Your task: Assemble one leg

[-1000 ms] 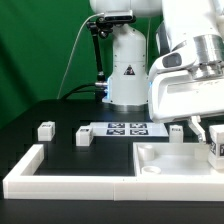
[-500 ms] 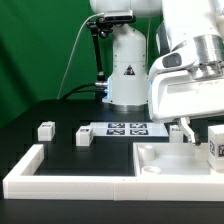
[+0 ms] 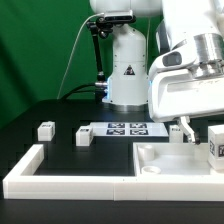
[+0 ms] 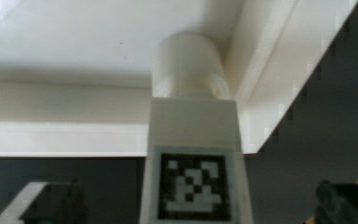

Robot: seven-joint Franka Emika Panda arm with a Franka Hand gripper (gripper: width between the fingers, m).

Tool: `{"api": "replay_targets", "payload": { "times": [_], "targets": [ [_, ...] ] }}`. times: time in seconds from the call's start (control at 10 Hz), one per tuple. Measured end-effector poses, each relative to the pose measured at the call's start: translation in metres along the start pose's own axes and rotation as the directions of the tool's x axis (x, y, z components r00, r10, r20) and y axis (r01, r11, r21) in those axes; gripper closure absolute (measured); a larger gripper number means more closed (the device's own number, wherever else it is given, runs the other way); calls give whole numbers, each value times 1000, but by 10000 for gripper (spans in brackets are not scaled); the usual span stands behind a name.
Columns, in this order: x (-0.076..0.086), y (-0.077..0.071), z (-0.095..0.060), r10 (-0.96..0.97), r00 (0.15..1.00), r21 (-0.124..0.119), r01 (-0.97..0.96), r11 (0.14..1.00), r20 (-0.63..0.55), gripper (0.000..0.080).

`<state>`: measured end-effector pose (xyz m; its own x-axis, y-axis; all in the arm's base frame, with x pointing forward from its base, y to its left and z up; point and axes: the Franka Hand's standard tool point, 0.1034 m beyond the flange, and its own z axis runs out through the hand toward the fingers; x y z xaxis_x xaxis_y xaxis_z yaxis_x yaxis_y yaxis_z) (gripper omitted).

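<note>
A leg (image 3: 216, 144), a white block with a black-and-white tag, stands upright in the near right corner of the large white tray-like part (image 3: 160, 162). In the wrist view the leg (image 4: 197, 130) sits between my fingers, its round peg against the tray's rim (image 4: 87, 110). My gripper (image 3: 203, 135) is open around the leg. The dark fingertips (image 4: 34, 200) stand well apart from the leg's sides in the wrist view. My gripper (image 4: 190, 205) is not touching the leg.
Two loose legs (image 3: 45, 129) (image 3: 84, 136) lie on the black table at the exterior view's left, and another (image 3: 176, 130) behind the tray. The marker board (image 3: 125, 129) lies at the back. The L-shaped border wall (image 3: 50, 176) runs along the front.
One second ago my fingers were close on the leg. They have since spread apart and the leg stands free. My fingers have kept opening in the last half second.
</note>
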<state>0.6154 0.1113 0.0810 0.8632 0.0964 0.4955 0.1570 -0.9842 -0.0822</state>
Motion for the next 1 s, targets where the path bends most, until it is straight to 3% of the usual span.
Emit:
{"api": "replay_targets", "payload": {
  "times": [0.3,0.4,0.5,0.6,0.9,1.0],
  "targets": [
    [12,0,-2,3,999,12,-3,1000,38,150],
    [7,-5,2,9,989,38,-15,999,145,150],
    [14,-6,4,12,973,58,-26,998,231,150],
    [20,-2,8,18,967,62,-35,998,253,150],
    [13,-2,6,15,880,102,-72,992,475,150],
    [16,6,8,27,890,90,-76,993,455,150]
  ]
}}
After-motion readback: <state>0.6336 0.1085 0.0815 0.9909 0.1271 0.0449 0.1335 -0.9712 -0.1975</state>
